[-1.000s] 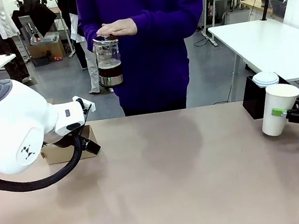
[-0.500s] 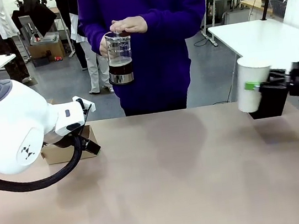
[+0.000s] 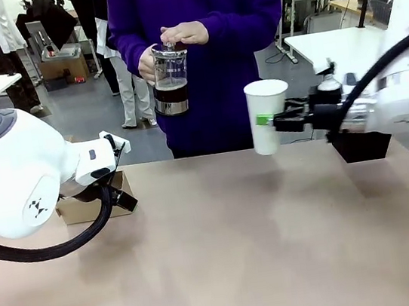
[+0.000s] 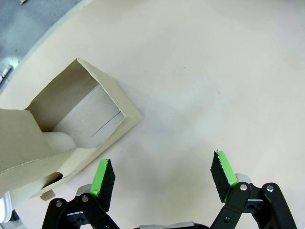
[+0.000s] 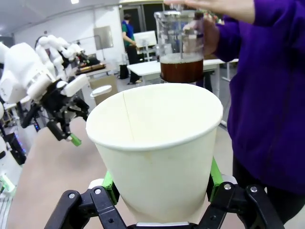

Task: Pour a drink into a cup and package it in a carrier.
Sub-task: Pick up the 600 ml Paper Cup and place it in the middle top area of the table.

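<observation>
The left end effector [image 4: 162,167] hangs with its fingers spread wide over the table [image 4: 214,71], gripping nothing. It is just beside the open brown carrier [image 4: 71,119], which sits near the table's left edge. At the middle, a person in purple holds a glass jug [image 3: 170,82] in the air, one hand [image 3: 184,32] on its lid, and the dark drink [image 3: 171,94] fills its lower part. To the right, the right end effector [image 5: 162,183] is clamped on the white cup [image 5: 157,143]. It holds the cup upright above the table, near the jug and lower, not touching.
</observation>
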You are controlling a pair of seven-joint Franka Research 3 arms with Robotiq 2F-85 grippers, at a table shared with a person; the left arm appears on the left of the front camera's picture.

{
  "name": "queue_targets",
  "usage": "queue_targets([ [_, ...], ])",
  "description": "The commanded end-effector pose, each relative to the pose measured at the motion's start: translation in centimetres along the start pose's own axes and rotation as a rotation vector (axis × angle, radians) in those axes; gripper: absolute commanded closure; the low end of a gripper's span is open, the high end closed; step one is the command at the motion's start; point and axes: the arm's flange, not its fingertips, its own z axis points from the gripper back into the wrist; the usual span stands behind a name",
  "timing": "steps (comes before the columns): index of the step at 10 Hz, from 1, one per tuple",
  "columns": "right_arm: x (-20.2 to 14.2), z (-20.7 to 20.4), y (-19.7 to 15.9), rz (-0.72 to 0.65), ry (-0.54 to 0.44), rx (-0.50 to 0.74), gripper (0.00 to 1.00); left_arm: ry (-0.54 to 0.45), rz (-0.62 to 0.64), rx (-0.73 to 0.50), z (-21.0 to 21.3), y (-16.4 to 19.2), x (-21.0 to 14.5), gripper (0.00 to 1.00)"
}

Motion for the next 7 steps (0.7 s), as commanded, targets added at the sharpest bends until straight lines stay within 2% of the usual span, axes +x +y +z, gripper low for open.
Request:
queue_targets([
  [1, -0.9, -3.0, -2.4, 0.019, -0.009, -0.061, 0.2, -0.001, 0.0, -0.002, 0.0, 0.0, 0.0, 0.0],
  [3, -3.1, -5.3, -4.5, -0.002, 0.0, -0.089, 0.2, -0.001, 0.0, -0.002, 0.0, 0.0, 0.0, 0.0],
  [5, -4.5, -5.7, -5.5, -0.004, -0.024, -0.104, 0.2, -0.001, 0.0, -0.002, 0.0, 0.0, 0.0, 0.0],
  [7, -4.7, -5.2, -6.4, -0.019, -0.005, -0.043, 0.2, -0.001, 0.0, -0.002, 0.0, 0.0, 0.0, 0.0],
])
